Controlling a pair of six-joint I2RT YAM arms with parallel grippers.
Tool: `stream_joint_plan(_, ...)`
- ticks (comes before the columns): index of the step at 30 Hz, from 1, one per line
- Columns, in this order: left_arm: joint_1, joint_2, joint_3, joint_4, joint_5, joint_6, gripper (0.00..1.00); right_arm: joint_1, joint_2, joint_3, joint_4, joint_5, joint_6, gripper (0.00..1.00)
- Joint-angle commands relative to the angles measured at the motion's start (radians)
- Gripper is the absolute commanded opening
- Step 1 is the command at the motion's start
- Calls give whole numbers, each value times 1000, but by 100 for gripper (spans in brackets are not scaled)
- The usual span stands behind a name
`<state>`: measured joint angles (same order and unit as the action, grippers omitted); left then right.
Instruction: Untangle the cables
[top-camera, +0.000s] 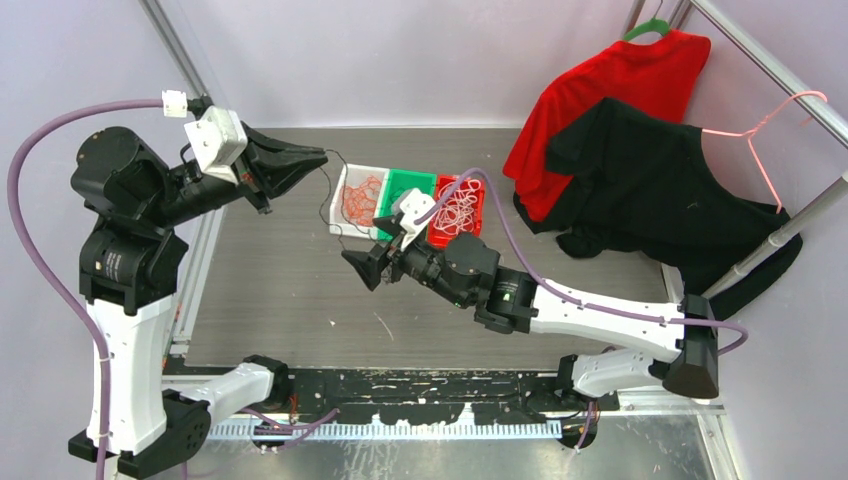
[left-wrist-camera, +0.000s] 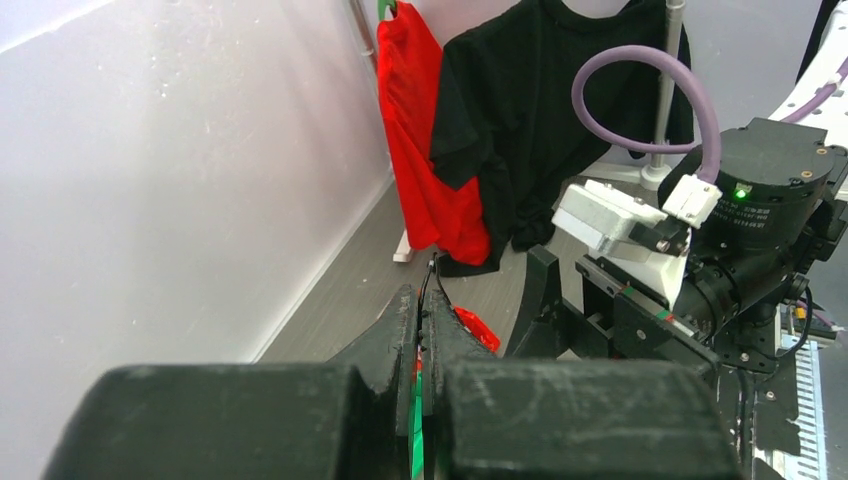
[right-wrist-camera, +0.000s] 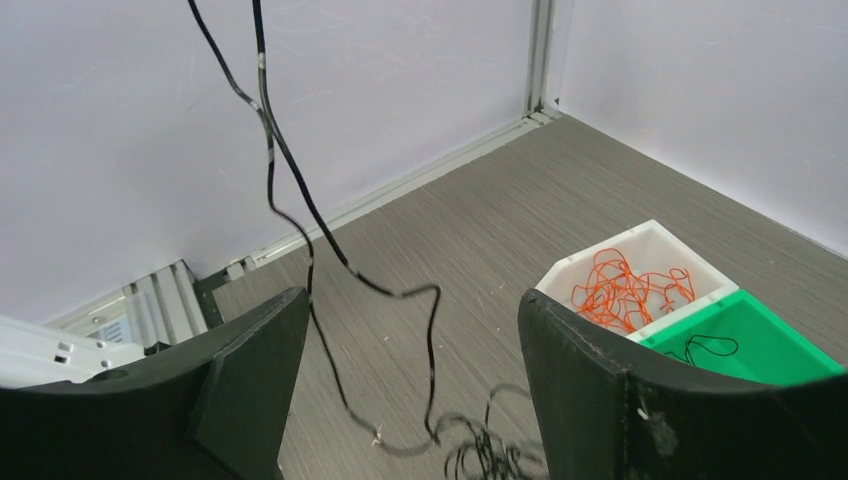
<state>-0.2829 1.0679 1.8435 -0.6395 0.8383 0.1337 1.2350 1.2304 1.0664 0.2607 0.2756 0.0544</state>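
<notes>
Currently, at upper left, my left gripper (top-camera: 322, 157) is clamped tight on a black cable (right-wrist-camera: 432, 340) that dangles above the table. Centre frame, my right gripper (top-camera: 357, 265) gapes wide, holding nothing. Just right, orange cables (top-camera: 362, 200) fill the white bin (top-camera: 347, 180), white cables (top-camera: 458, 210) the red bin (top-camera: 481, 215).

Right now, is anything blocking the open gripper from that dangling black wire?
Nothing visible does. The black wire hangs freely from the shut left gripper, just ahead of the open right gripper, with only air between.
</notes>
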Motion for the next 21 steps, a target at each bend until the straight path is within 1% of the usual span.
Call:
stream_joint_plan(1, 2, 0, 49, 46, 16, -38, 0, -3, 38, 68, 37, 29, -24, 80)
stream_joint_plan(3, 2, 0, 59, 45, 25, -51, 0, -3, 51, 71, 54, 76, -54, 79)
stream_joint_plan(7, 1, 7, 79, 48, 47, -86, 0, -5, 82, 96, 70, 89, -92, 76)
stream_joint_plan(9, 2, 9, 85, 52, 51, -93, 0, -7, 70, 103, 71, 35, -99, 77)
stream_joint_plan(12, 2, 2, 81, 50, 51, -75, 0, -6, 51, 115, 37, -61, -92, 80)
stream_joint_plan(14, 2, 5, 82, 46, 52, -62, 0, -6, 45, 125, 12, -94, -89, 81)
stream_joint_plan(21, 2, 7, 86, 32, 51, -32, 0, -8, 16, 90, 26, -188, -49, 81)
